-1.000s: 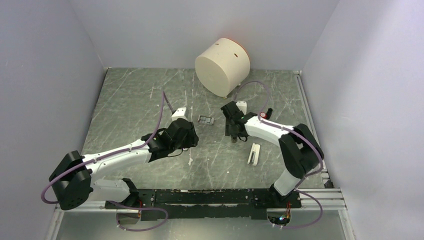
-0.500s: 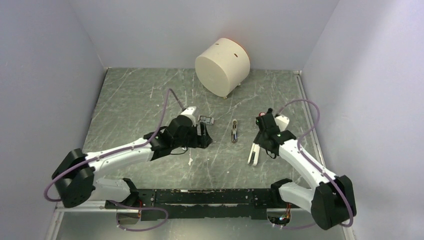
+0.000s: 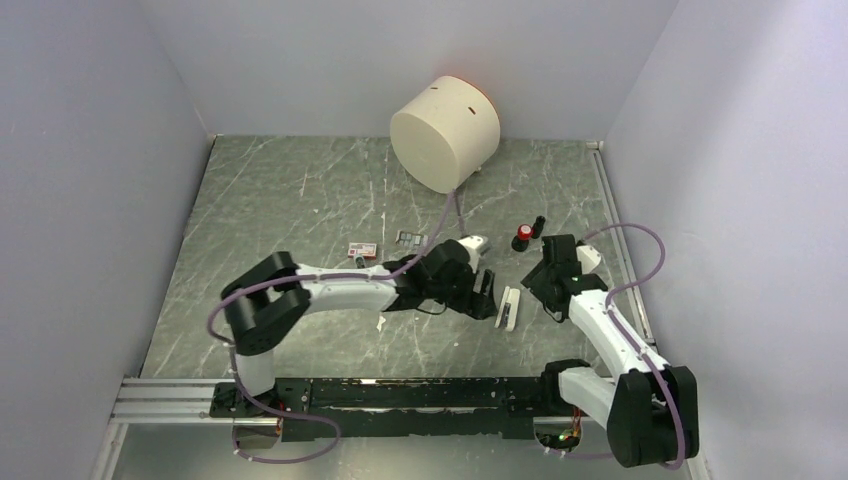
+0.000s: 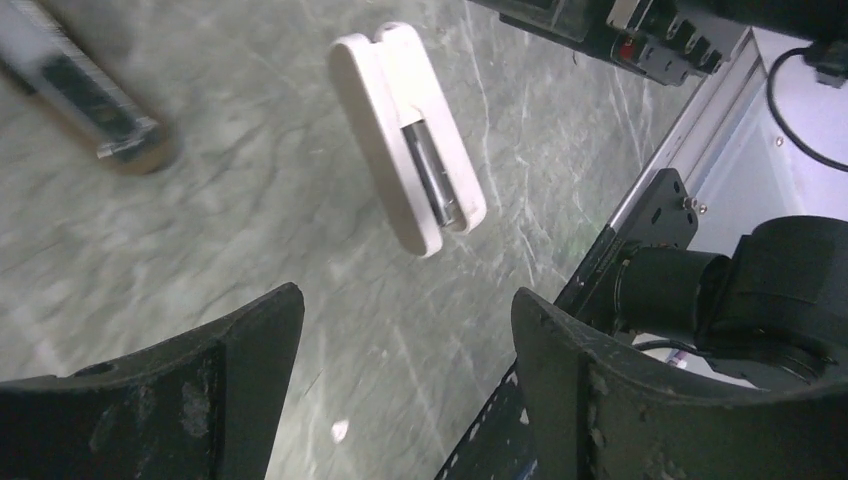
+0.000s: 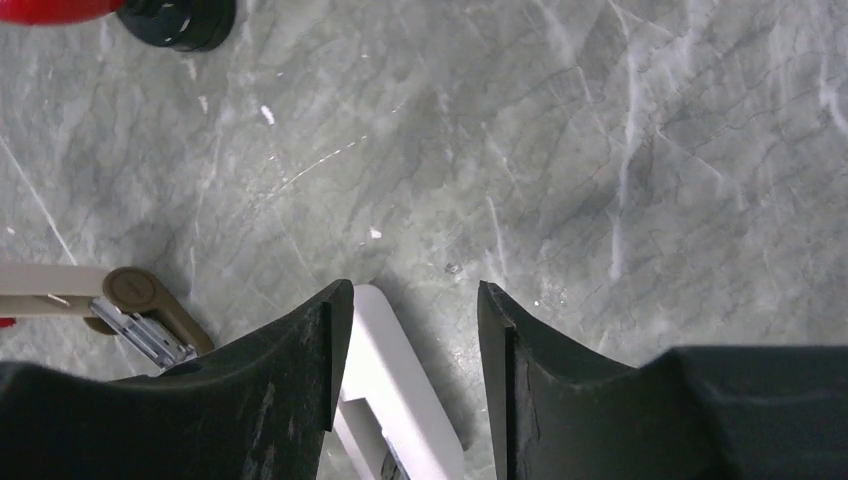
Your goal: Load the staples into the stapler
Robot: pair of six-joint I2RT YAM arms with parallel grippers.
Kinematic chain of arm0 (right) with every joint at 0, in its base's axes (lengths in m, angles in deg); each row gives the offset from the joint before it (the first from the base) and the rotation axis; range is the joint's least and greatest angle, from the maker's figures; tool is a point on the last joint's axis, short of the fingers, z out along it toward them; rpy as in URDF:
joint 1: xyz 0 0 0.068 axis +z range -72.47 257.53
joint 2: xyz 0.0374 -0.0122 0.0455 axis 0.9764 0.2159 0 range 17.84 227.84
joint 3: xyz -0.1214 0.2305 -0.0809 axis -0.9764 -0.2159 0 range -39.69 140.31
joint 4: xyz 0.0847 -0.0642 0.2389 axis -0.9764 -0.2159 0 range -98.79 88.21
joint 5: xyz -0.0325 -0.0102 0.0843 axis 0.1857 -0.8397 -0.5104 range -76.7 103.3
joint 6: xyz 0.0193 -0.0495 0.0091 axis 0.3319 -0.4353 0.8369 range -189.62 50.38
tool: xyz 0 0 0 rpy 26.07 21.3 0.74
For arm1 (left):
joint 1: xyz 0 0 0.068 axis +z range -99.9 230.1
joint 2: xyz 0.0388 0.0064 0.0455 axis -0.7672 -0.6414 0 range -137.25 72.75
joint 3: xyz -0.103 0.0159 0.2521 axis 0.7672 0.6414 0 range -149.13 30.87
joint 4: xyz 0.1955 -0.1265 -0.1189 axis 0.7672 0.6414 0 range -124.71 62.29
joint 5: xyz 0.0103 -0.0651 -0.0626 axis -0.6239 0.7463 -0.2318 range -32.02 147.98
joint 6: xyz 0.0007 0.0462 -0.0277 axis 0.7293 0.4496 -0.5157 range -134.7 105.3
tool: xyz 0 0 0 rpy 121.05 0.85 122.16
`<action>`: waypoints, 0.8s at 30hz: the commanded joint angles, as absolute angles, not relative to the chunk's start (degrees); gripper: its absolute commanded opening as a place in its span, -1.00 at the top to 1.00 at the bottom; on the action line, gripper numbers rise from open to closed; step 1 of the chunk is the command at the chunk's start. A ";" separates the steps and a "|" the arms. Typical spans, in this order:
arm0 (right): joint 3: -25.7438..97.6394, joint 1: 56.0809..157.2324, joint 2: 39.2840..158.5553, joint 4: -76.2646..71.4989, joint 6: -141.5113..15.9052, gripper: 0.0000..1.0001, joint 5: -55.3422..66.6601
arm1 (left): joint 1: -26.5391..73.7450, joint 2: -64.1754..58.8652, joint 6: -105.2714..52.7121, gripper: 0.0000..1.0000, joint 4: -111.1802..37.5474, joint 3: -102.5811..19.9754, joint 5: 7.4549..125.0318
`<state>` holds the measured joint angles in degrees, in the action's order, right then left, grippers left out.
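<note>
The white stapler body (image 3: 509, 307) lies flat on the table, its metal channel facing up; it also shows in the left wrist view (image 4: 405, 135) and the right wrist view (image 5: 400, 390). A tan-and-metal stapler rail (image 5: 140, 310) lies beside it, blurred in the left wrist view (image 4: 85, 95). Small dark-grey staples strips (image 3: 408, 238) lie farther back. My left gripper (image 3: 485, 296) (image 4: 405, 300) is open and empty just left of the stapler body. My right gripper (image 3: 535, 288) (image 5: 410, 290) is open and empty just right of it.
A red-and-white box (image 3: 362, 249) lies left of the staples. A red-and-black object (image 3: 522, 238) (image 5: 150, 10) sits behind the right gripper. A large cream cylinder (image 3: 445, 130) stands at the back. The black front rail (image 3: 420, 392) runs along the near edge.
My left arm swept right, from by the staples to beside the white stapler body. My right arm left the metal rail on the table and drew back to the stapler's right side.
</note>
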<state>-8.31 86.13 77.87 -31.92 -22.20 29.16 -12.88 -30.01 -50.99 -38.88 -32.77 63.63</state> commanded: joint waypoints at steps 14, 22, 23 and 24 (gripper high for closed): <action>-14.55 80.36 74.35 -24.66 -22.60 -0.04 19.87 | -16.91 -46.69 -47.59 0.00 -36.69 -47.42 63.03; -14.53 80.25 73.90 -25.09 -23.54 -0.04 20.17 | -17.13 -49.65 -47.66 0.25 -34.83 -50.36 61.65; -14.47 80.25 73.70 -25.22 -23.56 -0.04 20.19 | -17.13 -49.68 -47.68 0.28 -34.80 -50.35 61.07; -14.39 80.25 73.53 -25.32 -23.65 -0.04 20.23 | -17.13 -49.68 -47.64 0.32 -33.46 -50.22 60.64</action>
